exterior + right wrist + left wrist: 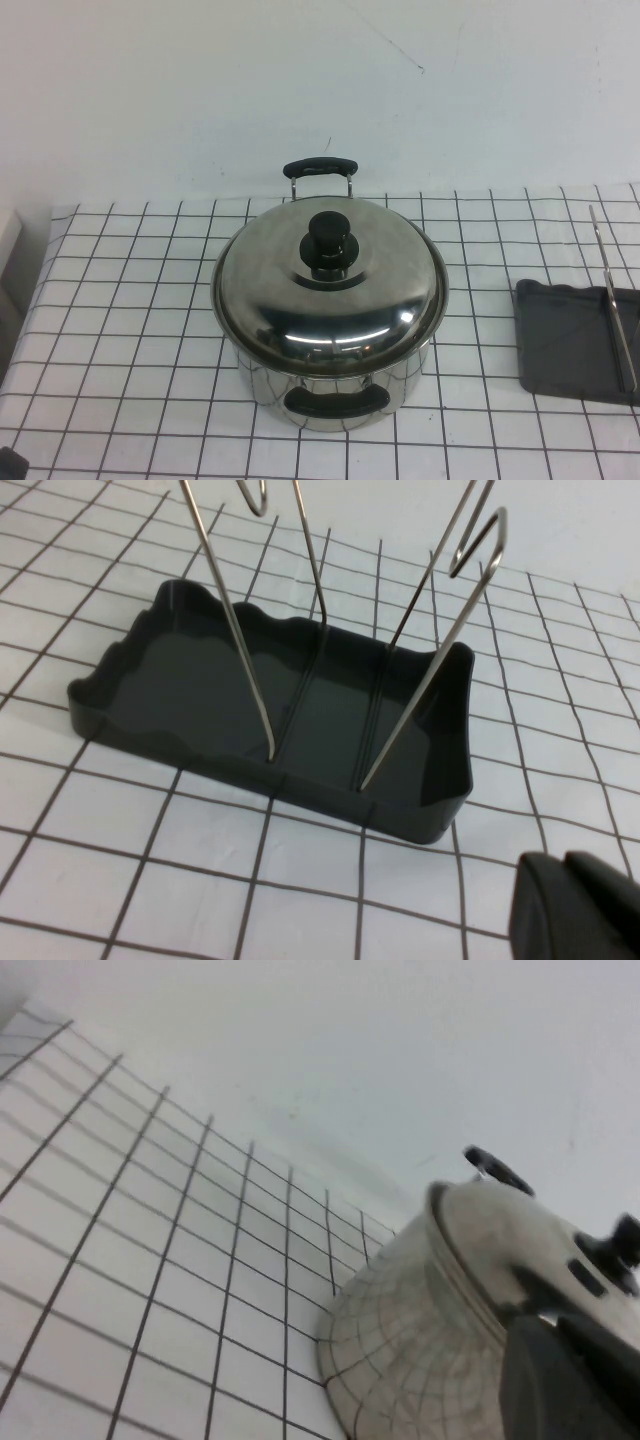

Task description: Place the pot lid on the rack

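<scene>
steel pot lid covers pot; rack apart; left gripper moving, right gripper parked.

wire rack on checked cloth

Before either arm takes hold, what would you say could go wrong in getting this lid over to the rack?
The domed shiny steel lid offers only its small black knob; an off-centre grasp might tilt or drop it. The thin wire rack on its dark grey tray looks light and may tip. The left gripper is beside the steel pot, the right gripper near the rack.
</scene>
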